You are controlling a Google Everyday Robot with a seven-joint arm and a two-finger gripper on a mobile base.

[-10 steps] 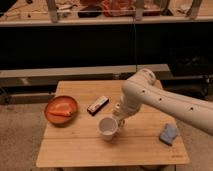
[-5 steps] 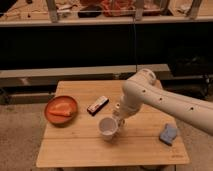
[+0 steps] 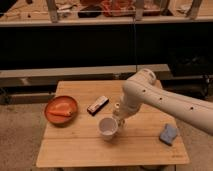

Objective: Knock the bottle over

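I cannot make out the bottle; the small pale piece at the left edge of my white arm, above the cup, is part of my gripper. My gripper [image 3: 120,120] is at the end of the arm, well above the table, right beside the round white cup [image 3: 107,128], and it is shut. I cannot tell whether it touches the bottle.
On the wooden table [image 3: 75,155], an orange plate [image 3: 61,110] with an orange item sits at the left. A dark flat bar [image 3: 98,104] lies near the middle and a blue sponge [image 3: 169,133] at the right. A dark shelf unit stands behind the table.
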